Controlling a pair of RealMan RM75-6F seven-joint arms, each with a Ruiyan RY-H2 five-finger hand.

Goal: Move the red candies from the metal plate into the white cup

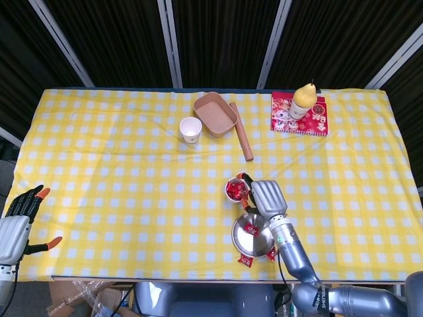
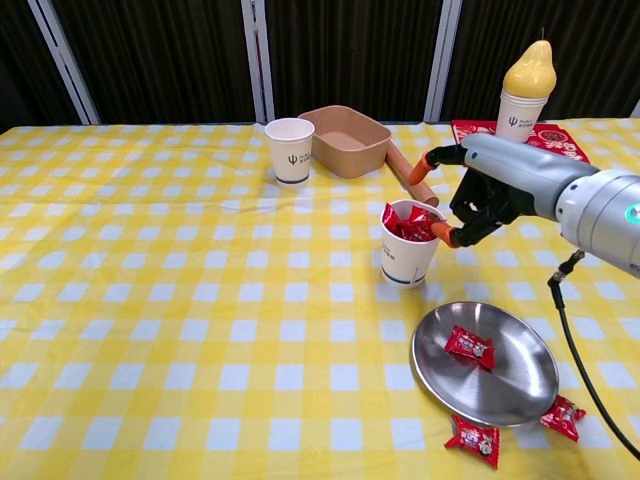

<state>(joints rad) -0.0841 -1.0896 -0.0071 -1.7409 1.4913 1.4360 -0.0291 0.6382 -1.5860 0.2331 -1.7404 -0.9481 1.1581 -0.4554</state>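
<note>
The left hand (image 1: 20,221) hangs spread and empty off the table's left edge. Near the middle of the table, the white cup (image 2: 408,243) holds red candies (image 2: 412,226); the right hand (image 2: 478,195), fingers apart, holds nothing beside its rim. One candy (image 2: 468,346) lies on the metal plate (image 2: 500,385).

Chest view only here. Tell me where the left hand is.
Observer: The left hand shows in the head view at the table's near left edge, fingers apart, holding nothing.
Operator: Check inside the far cup.
Observer: From above, the far cup looks empty, with no red in it.
</note>
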